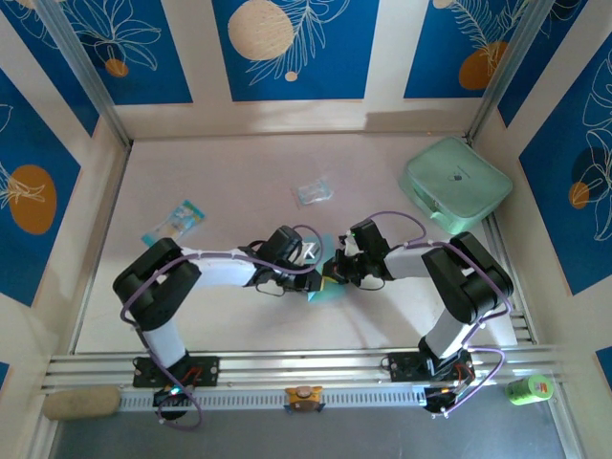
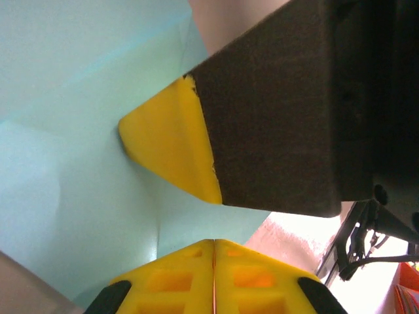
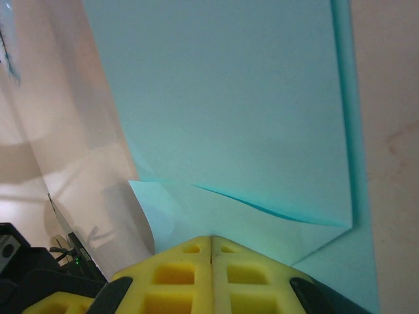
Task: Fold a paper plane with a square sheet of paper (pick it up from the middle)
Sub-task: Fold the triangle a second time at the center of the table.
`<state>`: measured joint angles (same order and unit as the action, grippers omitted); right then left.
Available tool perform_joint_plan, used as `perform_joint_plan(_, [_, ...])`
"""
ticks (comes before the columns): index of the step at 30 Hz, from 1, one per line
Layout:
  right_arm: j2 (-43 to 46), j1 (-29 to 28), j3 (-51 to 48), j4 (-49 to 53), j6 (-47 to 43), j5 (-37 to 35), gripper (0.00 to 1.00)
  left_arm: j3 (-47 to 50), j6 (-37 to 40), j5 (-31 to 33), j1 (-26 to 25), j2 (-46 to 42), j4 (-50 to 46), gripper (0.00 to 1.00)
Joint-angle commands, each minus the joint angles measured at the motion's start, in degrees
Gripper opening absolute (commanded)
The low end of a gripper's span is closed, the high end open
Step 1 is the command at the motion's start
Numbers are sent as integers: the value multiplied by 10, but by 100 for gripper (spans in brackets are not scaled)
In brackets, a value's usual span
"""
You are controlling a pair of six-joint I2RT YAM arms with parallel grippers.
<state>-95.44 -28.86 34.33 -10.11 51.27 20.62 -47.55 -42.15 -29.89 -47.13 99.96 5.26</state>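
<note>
Left pincer (image 2: 214,243) and right pincer (image 3: 211,239), tips close together, are each shut on or just over the sheet (image 3: 222,104), with no paper between their fingers; a drag in opposing directions could tear the thin paper or skew its crease.

Two grippers are showing, left gripper (image 2: 213,241) and right gripper (image 3: 211,237). One square sheet of paper (image 1: 316,295) is sitting between them, with one clear wrapper (image 1: 314,192) at twelve o'clock, one printed packet (image 1: 176,222) at ten, one mint-green case (image 1: 455,183) at two.
</note>
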Motion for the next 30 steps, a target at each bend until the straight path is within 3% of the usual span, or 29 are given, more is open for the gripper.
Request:
perform_joint_plan(1, [-11,3,-20,42,4,-30,1,-17,-8,-29,-1,13,13,7])
perform_joint_plan(30, [-14,6,-19,47,0,-30,1,15,-7,-42,-1,26,-4,8])
